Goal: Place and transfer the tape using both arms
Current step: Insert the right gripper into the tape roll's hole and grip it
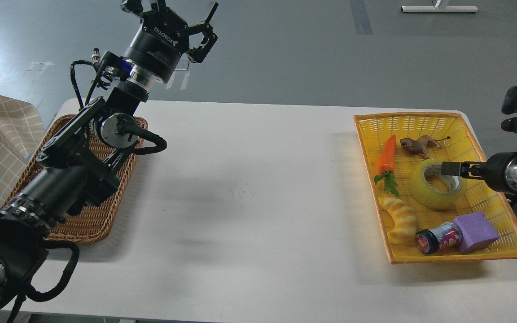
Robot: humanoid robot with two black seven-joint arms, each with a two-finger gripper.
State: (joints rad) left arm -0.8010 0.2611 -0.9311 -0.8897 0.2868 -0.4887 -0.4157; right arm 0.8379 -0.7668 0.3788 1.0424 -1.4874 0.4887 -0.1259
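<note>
I am looking down on the white surface [258, 202], which is sitting bare across its middle, presumably so the handover between arms has open room. At nine o'clock my left arm [74, 166] is rising over the brown wicker basket [92, 220], which I read as the receiving end since nothing shows in the part of it I can see. At three o'clock the yellow basket [465, 119] is carrying the clutter: the tape [435, 190] is lying flat near its middle, core facing up, which is giving a reach into the hole or over the rim. My left gripper [182, 27] is hanging high at eleven o'clock, well apart from everything, its fingers spread and grasping nothing, waiting its turn I judge. My right gripper [448, 168] is coming in low from the right edge, its dark tip lying over the tape's core; it is too slim and end-on for me to tell whether it is released or clenched. Around the tape, the carrot [387, 156] is sitting at ten o'clock, the toy lion [420, 146] at twelve, the ridged pastry toy [400, 220] at seven, the purple block [477, 232] and small jar [438, 237] at five, all close enough to snag a careless lift.
</note>
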